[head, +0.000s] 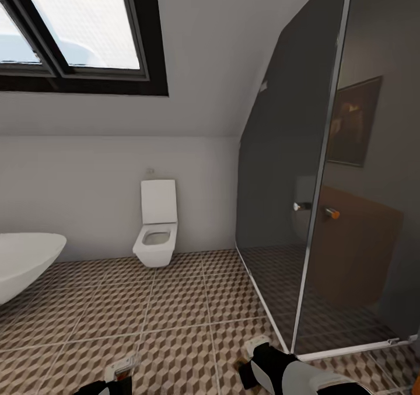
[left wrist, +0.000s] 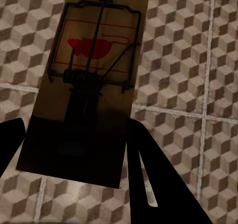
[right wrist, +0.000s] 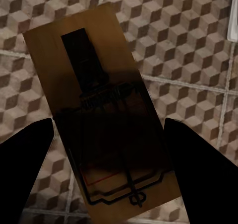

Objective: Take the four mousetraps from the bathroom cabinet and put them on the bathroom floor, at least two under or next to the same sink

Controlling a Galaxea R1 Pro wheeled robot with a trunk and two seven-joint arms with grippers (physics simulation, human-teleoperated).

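Both arms poke in at the bottom of the head view, right arm and left gripper, held low and forward over the floor. My guess is they're kept down like that so the traps ride steady while the robot rolls around looking for the sink. No sink or cabinet here though, just a toilet on the far wall, a tub edge on the left, a skylight overhead and a dark glass shower screen on the right.

Left wrist view: a mousetrap sits between the 2 dark fingers, red mouse print and spring bar facing the camera, tiles well below it. The trap's lower part fills the gap between the fingers, so I'd say the left gripper is clamped on it, about a trap's width apart.

Right wrist view: same deal, another trap between the 2 fingers, wire end nearest the camera. Here the fingers reach the board's edge on each side, so it looks carried, but I can't tell how firmly the right gripper pinches it.

So 2 traps are in hand and none is on the floor here.
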